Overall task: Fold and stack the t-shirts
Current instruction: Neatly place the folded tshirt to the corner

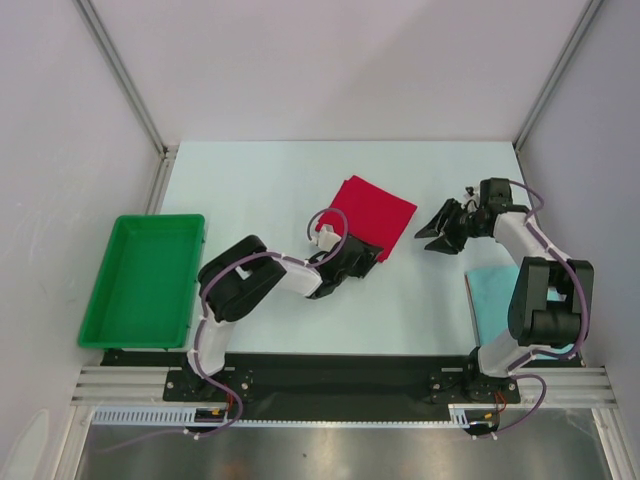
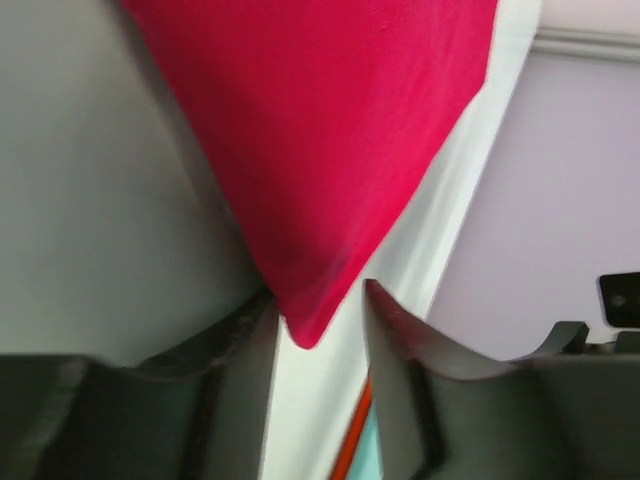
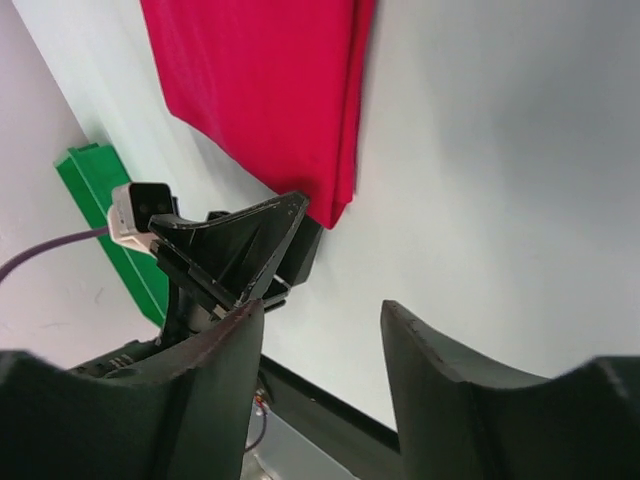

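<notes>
The red t-shirt [image 1: 372, 212] lies folded flat on the white table at the middle. My left gripper [image 1: 362, 256] is open at its near corner. In the left wrist view the red corner [image 2: 305, 320] pokes in between the two spread fingers [image 2: 400, 335], with bare table showing beside it. My right gripper [image 1: 440, 233] is open and empty, a little to the right of the red shirt and apart from it. In the right wrist view the red shirt [image 3: 270, 90] lies ahead of the gripper [image 3: 322, 320]. The teal t-shirt [image 1: 489, 295] lies folded at the near right, partly under the right arm.
A green plastic tray [image 1: 145, 280] stands at the table's left edge and also shows in the right wrist view [image 3: 100, 210]. The left gripper [image 3: 240, 250] shows in the right wrist view next to the red corner. Pale walls enclose the table.
</notes>
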Controlling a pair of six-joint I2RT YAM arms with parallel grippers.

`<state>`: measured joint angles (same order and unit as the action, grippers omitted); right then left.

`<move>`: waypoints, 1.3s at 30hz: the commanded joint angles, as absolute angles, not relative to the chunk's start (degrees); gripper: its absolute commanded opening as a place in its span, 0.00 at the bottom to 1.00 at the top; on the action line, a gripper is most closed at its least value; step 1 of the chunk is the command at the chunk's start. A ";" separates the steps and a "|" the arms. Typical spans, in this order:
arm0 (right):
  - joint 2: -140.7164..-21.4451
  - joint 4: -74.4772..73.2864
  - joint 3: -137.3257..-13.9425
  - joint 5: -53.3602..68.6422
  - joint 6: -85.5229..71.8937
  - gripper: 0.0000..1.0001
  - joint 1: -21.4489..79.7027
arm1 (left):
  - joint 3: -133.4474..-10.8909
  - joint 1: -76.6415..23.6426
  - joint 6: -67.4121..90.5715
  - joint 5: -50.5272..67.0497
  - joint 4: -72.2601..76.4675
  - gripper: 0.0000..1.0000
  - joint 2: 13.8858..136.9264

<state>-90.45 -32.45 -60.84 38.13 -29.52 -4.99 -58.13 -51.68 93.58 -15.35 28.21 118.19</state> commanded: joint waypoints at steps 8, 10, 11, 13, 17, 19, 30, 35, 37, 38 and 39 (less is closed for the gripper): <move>-100.80 -27.07 -65.56 39.19 -27.68 0.81 -4.04 | -59.33 -50.01 90.44 -12.58 26.90 0.20 117.87; -104.04 -24.62 -67.14 41.04 -28.03 0.83 -4.13 | -60.03 -48.96 89.74 -10.47 26.02 0.15 116.99; -105.28 -23.65 -67.50 41.65 -28.65 0.83 -4.13 | -60.29 -48.35 89.04 -10.02 26.02 0.10 116.55; -108.00 -21.10 -68.46 43.68 -29.53 0.84 -4.13 | -60.64 -47.64 88.51 -9.49 25.58 0.06 115.32; -111.35 -15.74 -69.52 46.14 -33.74 0.85 -3.17 | -60.91 -46.15 87.54 -6.69 25.40 0.00 113.29; -112.58 -12.23 -69.70 46.49 -37.51 0.85 -2.55 | -60.91 -45.79 87.54 -5.63 25.31 0.00 112.33; -116.54 -1.58 -68.55 45.35 -50.27 0.83 -0.18 | -61.61 -44.39 85.61 -0.44 23.65 0.00 108.37; -117.42 -1.59 -68.47 43.60 -52.20 0.81 -0.18 | -61.44 -43.68 84.64 1.49 22.50 0.00 106.35; -117.68 -0.62 -68.12 42.63 -53.43 0.80 -0.18 | -61.52 -43.51 84.38 1.58 21.89 0.00 105.56; -117.86 -0.62 -68.20 41.84 -54.13 0.80 -0.18 | -61.35 -43.33 84.38 1.76 21.88 0.00 105.47; -118.30 0.78 -68.38 41.66 -55.36 0.79 -0.18 | -61.26 -43.24 84.29 1.93 21.62 0.00 105.12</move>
<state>-117.08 -2.48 -67.44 44.18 -52.16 -0.12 -59.96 -43.75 86.28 0.30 21.43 109.32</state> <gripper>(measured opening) 0.799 0.023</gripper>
